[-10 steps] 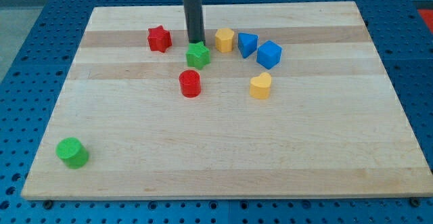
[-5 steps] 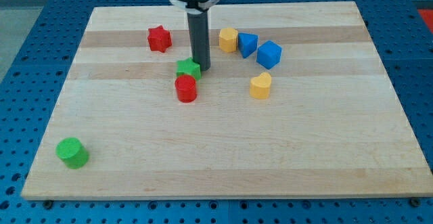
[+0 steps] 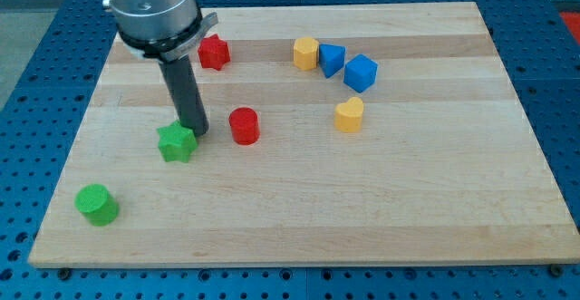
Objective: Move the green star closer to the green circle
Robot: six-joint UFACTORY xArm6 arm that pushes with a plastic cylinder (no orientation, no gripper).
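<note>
Since no fingers exist, my tip (image 3: 197,132) touches the light, rigid green star (image 3: 177,142); push its upper-right side toward the green circle (image 3: 96,204) near the tabletop's (image 3: 408,209) bottom-left corner.

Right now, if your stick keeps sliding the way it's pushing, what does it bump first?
My tip sits against the green star, on its upper right. Heading to the view's lower left, it meets that star at once; beyond it probably the green circle.

No legible text, label, brand, number or sign appears anywhere. This applies to every visible surface.
</note>
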